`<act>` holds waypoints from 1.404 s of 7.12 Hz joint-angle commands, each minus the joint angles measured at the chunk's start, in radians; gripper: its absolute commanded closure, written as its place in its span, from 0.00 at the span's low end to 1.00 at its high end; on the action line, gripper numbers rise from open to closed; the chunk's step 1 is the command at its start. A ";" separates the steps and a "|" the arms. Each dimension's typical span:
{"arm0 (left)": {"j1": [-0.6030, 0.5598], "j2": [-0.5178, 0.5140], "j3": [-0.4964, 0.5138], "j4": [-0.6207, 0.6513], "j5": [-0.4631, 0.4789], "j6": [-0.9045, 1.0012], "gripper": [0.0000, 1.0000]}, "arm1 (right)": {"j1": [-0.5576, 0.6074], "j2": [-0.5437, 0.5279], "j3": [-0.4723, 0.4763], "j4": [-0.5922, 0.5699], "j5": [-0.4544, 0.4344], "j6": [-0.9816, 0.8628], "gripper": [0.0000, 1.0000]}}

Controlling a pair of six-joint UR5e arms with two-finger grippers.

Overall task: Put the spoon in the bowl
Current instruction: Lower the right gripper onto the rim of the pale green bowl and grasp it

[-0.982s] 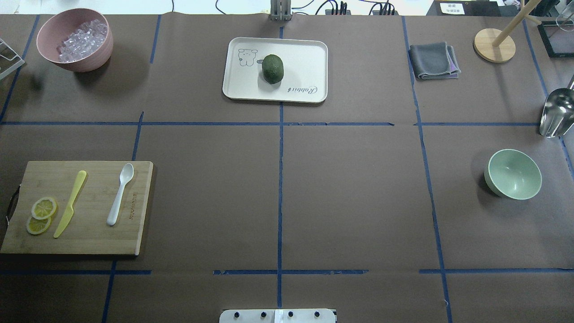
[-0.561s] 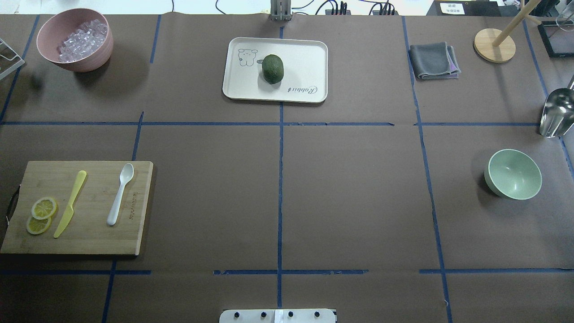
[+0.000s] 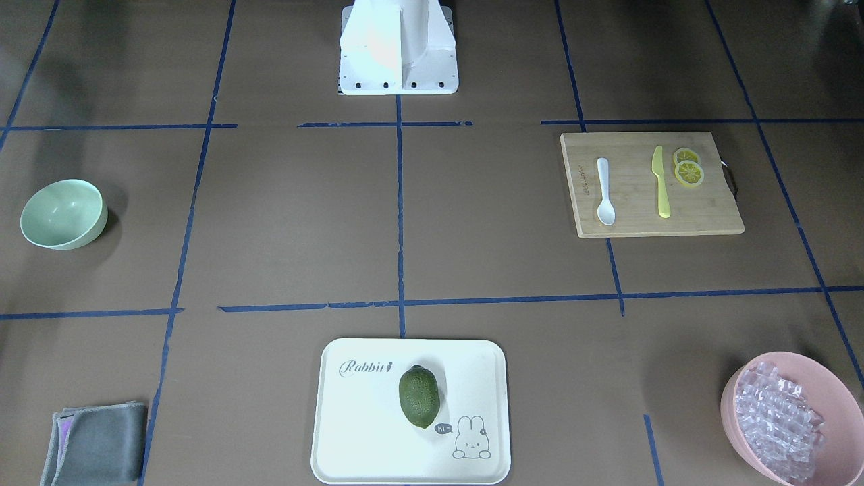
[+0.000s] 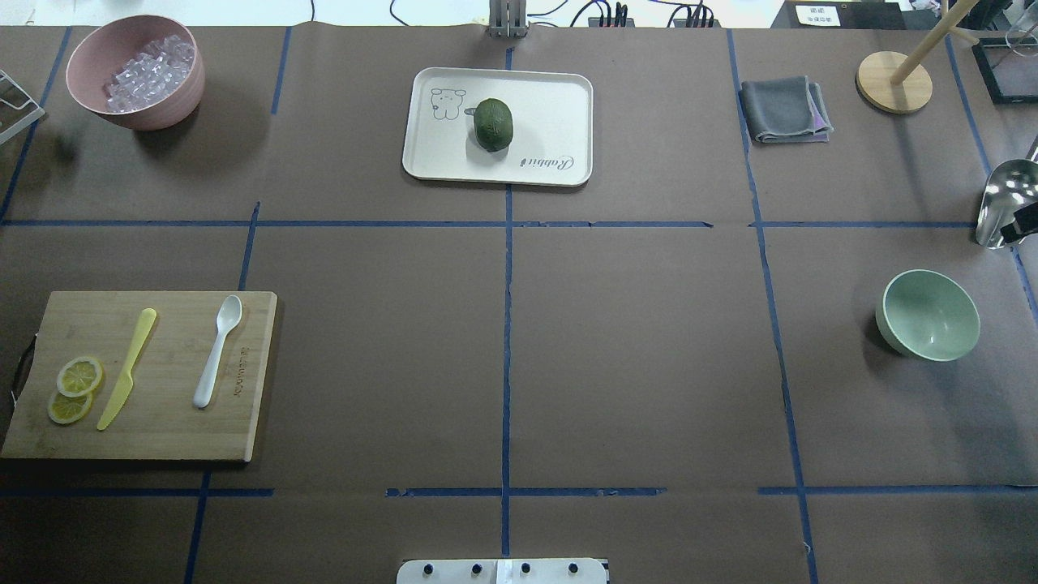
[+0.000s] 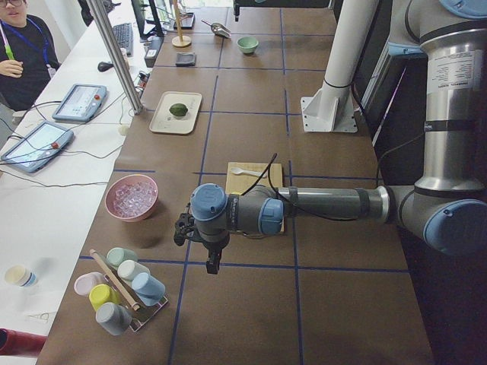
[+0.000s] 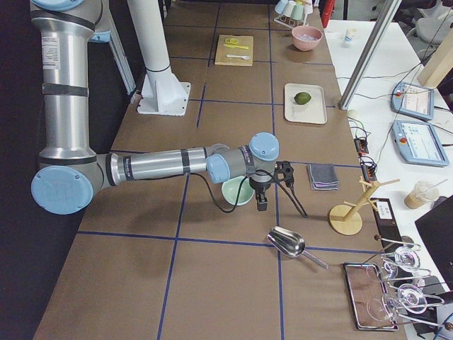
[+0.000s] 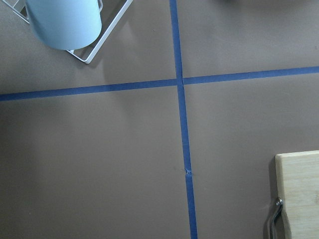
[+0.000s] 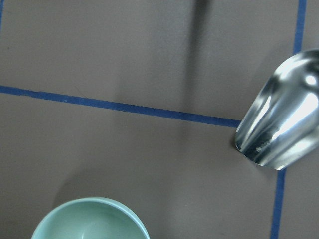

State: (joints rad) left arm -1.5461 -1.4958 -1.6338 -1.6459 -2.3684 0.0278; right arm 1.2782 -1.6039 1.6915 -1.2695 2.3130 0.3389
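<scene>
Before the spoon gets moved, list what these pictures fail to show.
Left gripper: exterior left only, small; open or shut unreadable.
Right gripper: exterior right, and partly at overhead view's right edge; same.
Bowl: partly hidden by the right arm in exterior right.
Metal scoop: handle cut off by overhead view's right edge.

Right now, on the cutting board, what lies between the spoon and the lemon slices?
Only the yellow knife lies between the spoon and the lemon slices, flat on the cutting board. The overhead exterior view shows it.
</scene>
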 commanded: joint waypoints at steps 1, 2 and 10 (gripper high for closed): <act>0.001 0.002 0.002 0.000 0.000 0.000 0.00 | -0.132 -0.034 -0.068 0.232 -0.053 0.152 0.00; 0.003 0.000 0.002 0.000 0.000 0.001 0.00 | -0.154 -0.069 -0.067 0.260 -0.050 0.152 0.00; 0.003 0.002 0.002 0.001 0.000 0.001 0.00 | -0.191 -0.097 -0.004 0.250 -0.041 0.155 1.00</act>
State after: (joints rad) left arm -1.5432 -1.4941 -1.6322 -1.6445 -2.3685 0.0283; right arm 1.0871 -1.7083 1.6583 -1.0127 2.2640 0.4858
